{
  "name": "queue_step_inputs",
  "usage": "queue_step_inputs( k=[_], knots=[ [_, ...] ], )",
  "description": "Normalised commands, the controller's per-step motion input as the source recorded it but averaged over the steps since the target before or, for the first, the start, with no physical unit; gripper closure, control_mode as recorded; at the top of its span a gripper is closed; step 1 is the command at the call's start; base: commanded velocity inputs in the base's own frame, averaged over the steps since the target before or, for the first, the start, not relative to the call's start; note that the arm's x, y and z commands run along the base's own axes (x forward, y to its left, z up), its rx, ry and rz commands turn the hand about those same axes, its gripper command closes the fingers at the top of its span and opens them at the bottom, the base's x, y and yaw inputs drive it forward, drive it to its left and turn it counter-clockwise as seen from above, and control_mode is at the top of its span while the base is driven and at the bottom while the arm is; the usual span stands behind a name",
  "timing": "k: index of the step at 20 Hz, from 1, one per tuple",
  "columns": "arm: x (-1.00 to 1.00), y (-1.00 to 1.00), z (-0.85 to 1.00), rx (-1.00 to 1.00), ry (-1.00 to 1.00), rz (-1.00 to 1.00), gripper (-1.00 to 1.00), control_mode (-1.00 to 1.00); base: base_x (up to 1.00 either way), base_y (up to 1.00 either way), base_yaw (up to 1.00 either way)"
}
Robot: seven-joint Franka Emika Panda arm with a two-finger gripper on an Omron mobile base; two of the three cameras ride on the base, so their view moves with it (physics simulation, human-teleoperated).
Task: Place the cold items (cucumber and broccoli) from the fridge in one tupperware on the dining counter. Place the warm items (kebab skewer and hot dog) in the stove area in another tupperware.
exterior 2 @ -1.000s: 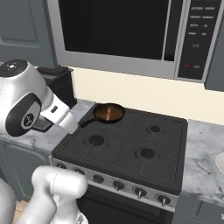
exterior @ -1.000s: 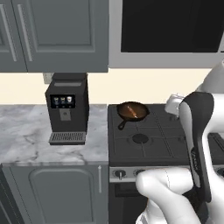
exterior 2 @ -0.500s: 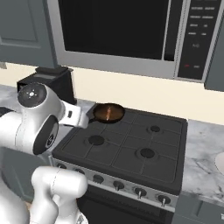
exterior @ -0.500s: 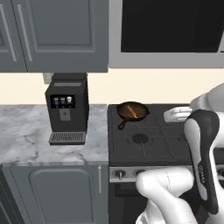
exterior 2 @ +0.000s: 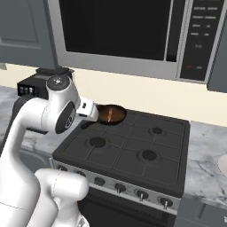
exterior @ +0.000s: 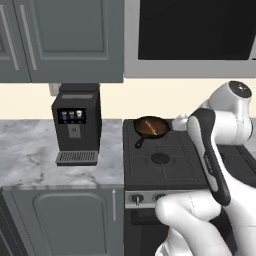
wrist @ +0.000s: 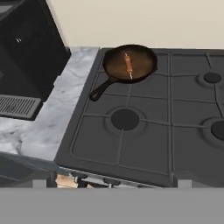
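Note:
A kebab skewer (wrist: 128,64) lies in a black frying pan (wrist: 142,59) on the stove's back left burner. The same skewer (exterior: 151,128) and pan (exterior: 142,131) show in the left base view, and the pan (exterior 2: 116,114) in the right base view. My gripper (exterior: 179,123) hovers just right of the pan, pointing at it, and sits by the pan's near rim (exterior 2: 88,110) in the right base view. Its jaws stand wide apart with nothing between them. The hot dog, cucumber, broccoli and tupperware are out of view.
A black coffee machine (exterior: 76,122) stands on the marble counter (exterior: 30,155) left of the stove (wrist: 144,127). A microwave (exterior 2: 124,31) hangs above the burners. A pale round thing (exterior 2: 223,165) peeks in at the right counter edge.
The arm has swung down and forward, carrying the hand left toward the pan. The pan and skewer have not moved.

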Motion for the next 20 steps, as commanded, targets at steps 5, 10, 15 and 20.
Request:
queue_step_inputs(
  k=[5, 10, 15, 20],
  knots=[
    [0.55, 0.0, -0.38, 0.0, 0.0, 0.0, -1.0, -1.0, 0.0, 0.0, 0.0],
    [0.64, 0.0, -0.24, 0.0, 0.03, 0.0, -1.0, -1.0, 0.0, 0.0, 0.0],
    [0.64, 0.0, -0.25, 0.0, 0.02, 0.0, -1.0, -1.0, 0.0, 0.0, 0.0],
    [0.64, 0.0, -0.22, 0.0, 0.08, 0.0, -1.0, -1.0, 0.0, 0.0, 0.0]
  ],
)
